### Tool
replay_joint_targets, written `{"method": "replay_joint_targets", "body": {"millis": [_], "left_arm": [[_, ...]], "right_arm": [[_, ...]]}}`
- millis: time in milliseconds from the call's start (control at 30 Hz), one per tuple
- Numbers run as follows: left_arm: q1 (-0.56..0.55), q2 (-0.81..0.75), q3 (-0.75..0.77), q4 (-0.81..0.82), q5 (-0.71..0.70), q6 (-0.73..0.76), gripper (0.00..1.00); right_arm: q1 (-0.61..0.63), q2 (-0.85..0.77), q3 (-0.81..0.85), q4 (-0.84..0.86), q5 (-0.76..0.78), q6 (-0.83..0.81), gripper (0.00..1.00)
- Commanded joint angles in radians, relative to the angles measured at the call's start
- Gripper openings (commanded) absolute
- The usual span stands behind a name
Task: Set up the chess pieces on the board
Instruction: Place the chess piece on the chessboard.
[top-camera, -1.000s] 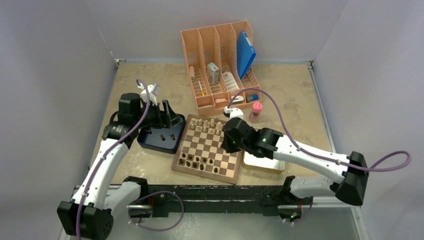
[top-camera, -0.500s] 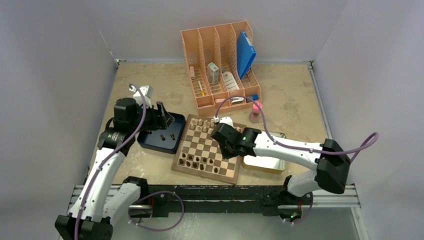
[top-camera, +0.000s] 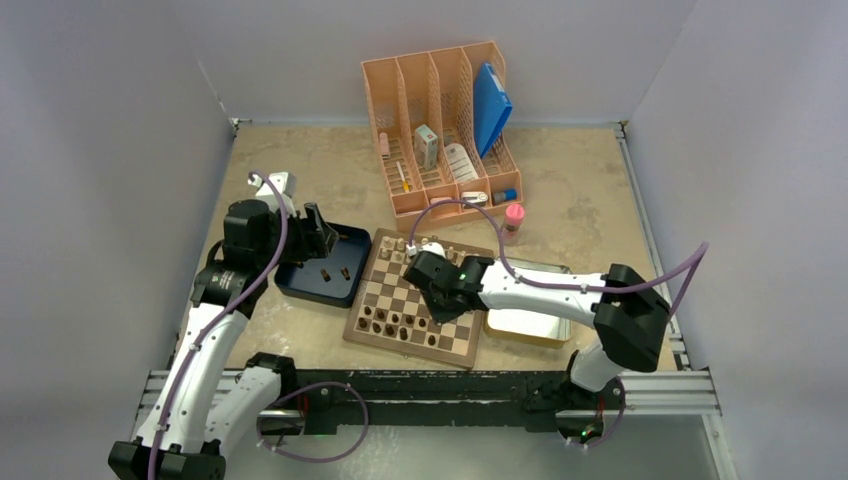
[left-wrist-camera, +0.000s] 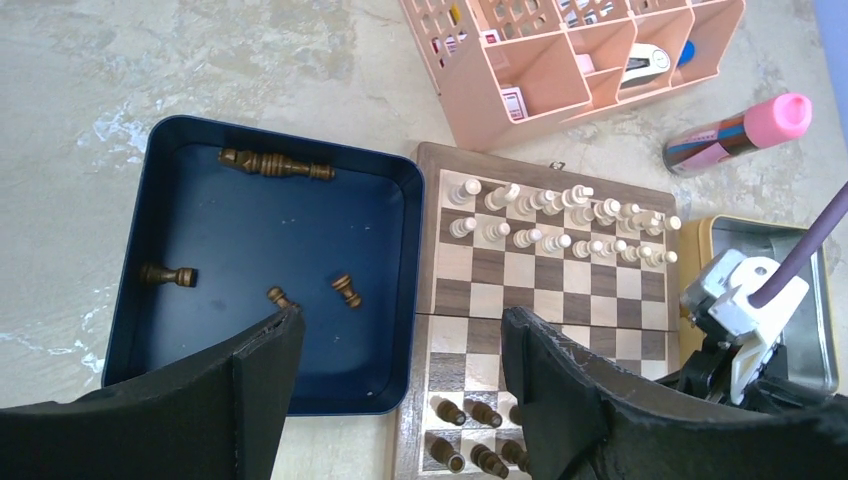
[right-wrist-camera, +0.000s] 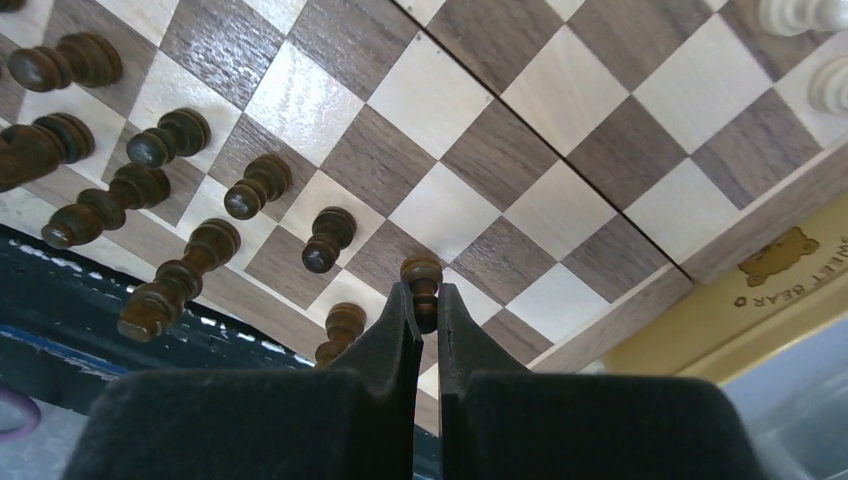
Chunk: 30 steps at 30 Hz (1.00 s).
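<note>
Pawn (right-wrist-camera: 421, 272) sits clamped in right gripper (right-wrist-camera: 426, 302) over board (right-wrist-camera: 500, 155).

Both arms swung leftward.
The right fingers (right-wrist-camera: 395, 330), gripping a dark pawn (right-wrist-camera: 421, 275), crossed the board (right-wrist-camera: 480, 160) toward its near rows; the left fingers (left-wrist-camera: 265, 380) drew back over the blue tray (left-wrist-camera: 260, 240).

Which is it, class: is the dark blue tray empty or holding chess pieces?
Holding pieces: several dark brown chess pieces lie on their sides inside the dark blue tray.
</note>
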Motion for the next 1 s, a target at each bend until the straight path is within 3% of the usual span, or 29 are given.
{"method": "replay_joint_targets", "body": {"millis": [0, 967], "left_arm": [[-0.005, -0.011, 0.022, 0.014, -0.049, -0.001, 0.72], [-0.005, -0.031, 0.012, 0.014, -0.033, -0.012, 0.72]], "right_arm": [[0.025, 0.018, 0.039, -0.004, -0.02, -0.011, 0.02], [0.061, 0.103, 0.1, -0.092, 0.03, 0.023, 0.08]]}}
